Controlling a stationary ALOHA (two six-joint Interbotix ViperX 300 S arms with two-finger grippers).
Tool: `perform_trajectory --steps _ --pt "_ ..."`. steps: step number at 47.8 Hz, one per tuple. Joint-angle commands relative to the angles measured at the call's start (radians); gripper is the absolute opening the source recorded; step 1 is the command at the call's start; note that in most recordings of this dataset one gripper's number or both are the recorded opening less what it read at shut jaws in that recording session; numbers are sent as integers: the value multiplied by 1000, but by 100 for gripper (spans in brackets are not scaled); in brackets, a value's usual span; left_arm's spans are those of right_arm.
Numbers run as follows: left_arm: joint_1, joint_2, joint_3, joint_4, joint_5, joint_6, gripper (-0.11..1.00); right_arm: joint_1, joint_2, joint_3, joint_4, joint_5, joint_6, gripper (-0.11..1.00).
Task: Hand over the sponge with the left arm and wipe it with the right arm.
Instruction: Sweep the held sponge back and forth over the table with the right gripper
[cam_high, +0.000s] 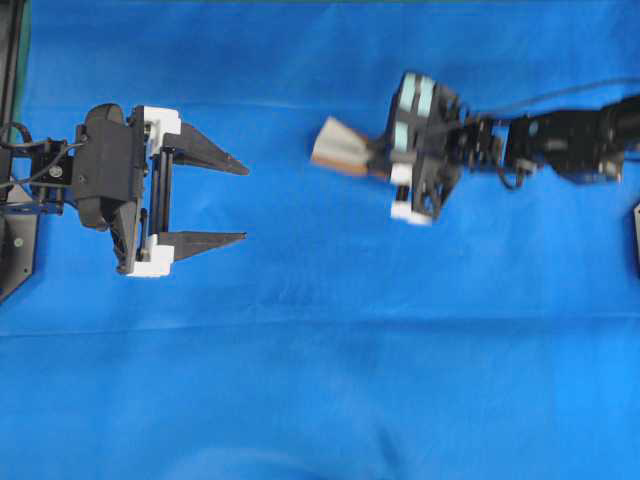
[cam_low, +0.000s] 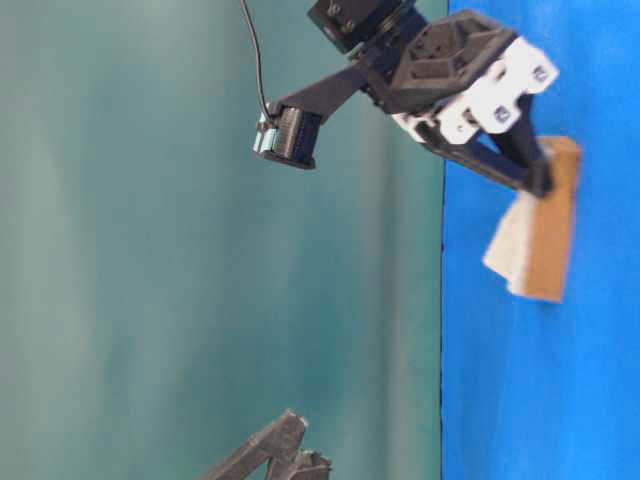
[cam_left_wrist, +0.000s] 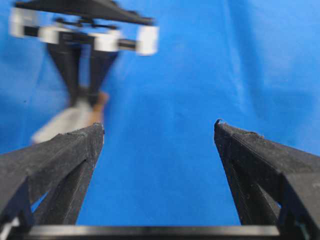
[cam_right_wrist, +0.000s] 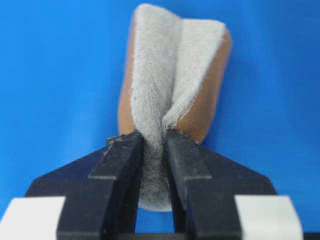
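Note:
The sponge (cam_high: 342, 147), grey-white fuzz over an orange-brown layer, is pinched and folded between the fingers of my right gripper (cam_high: 378, 158), the one with teal patches. The right wrist view shows the sponge (cam_right_wrist: 170, 75) squeezed in the shut right gripper (cam_right_wrist: 152, 137). The table-level view shows the sponge (cam_low: 535, 230) hanging from that gripper (cam_low: 540, 180). My left gripper (cam_high: 245, 203), plain black, is wide open and empty at the left, well apart from the sponge. In the left wrist view, the left gripper (cam_left_wrist: 159, 127) faces the blurred sponge (cam_left_wrist: 67, 122). Whether the sponge touches the cloth is unclear.
A blue cloth (cam_high: 320, 400) covers the whole table. A green backdrop (cam_low: 150, 250) stands behind it. The left arm's black base (cam_high: 15, 230) sits at the left edge, and a dark object (cam_high: 636, 235) at the right edge.

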Motion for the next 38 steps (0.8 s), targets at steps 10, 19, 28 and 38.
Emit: perform_trajectory --steps 10,19,28,38 --pt "-3 -3 -11 -3 -14 0 89 239 -44 -21 11 57 69 22" --pt "-3 -5 -11 -2 -15 -2 89 291 -48 -31 11 67 98 22" --pt "-3 -3 -11 -2 -17 0 89 255 -49 -31 8 67 95 22" --pt "-3 -3 -11 -2 -17 -2 89 103 -49 -23 -23 66 80 22"
